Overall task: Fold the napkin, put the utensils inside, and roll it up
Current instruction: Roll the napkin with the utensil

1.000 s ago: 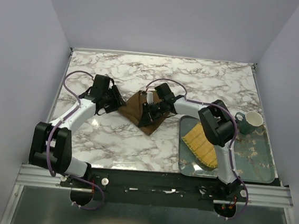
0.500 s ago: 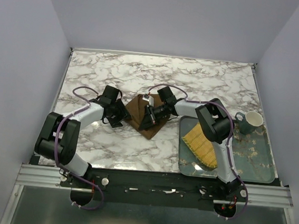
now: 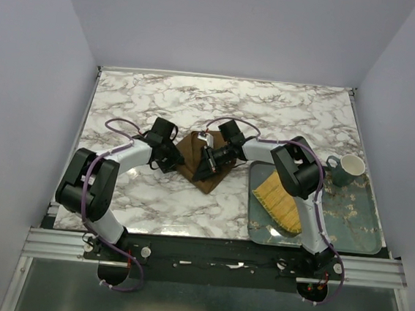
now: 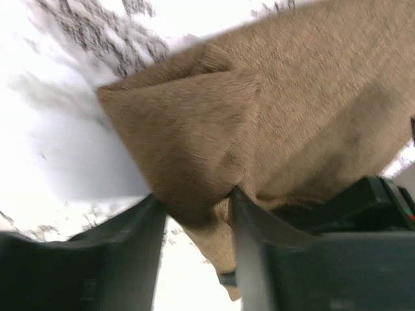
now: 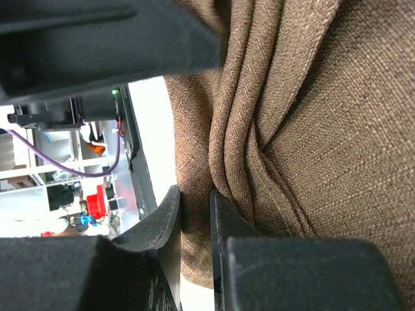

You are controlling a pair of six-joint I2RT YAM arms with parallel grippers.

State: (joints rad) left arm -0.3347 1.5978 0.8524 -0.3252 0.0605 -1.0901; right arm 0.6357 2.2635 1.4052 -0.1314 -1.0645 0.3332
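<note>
The dark brown napkin (image 3: pixel 193 153) lies bunched and folded mid-table. My left gripper (image 3: pixel 172 161) is at its left edge. In the left wrist view a thick fold of the napkin (image 4: pixel 194 149) fills the gap of the left gripper (image 4: pixel 194 202) and touches both fingers. My right gripper (image 3: pixel 206 163) sits on the napkin's right half. In the right wrist view the right gripper (image 5: pixel 194 199) is shut on a narrow fold of the napkin (image 5: pixel 305 116). The utensils are hidden from every view.
A teal tray (image 3: pixel 348 217) sits at the right near corner, with a yellow woven mat (image 3: pixel 278 199) on its left part. A green-and-white mug (image 3: pixel 347 169) stands at the tray's far end. The right arm's elbow (image 3: pixel 298 171) hangs over the tray's left side.
My left arm has come down at the napkin's left edge, and its jaws now hold a fold. The right gripper has kept its grip and place.
</note>
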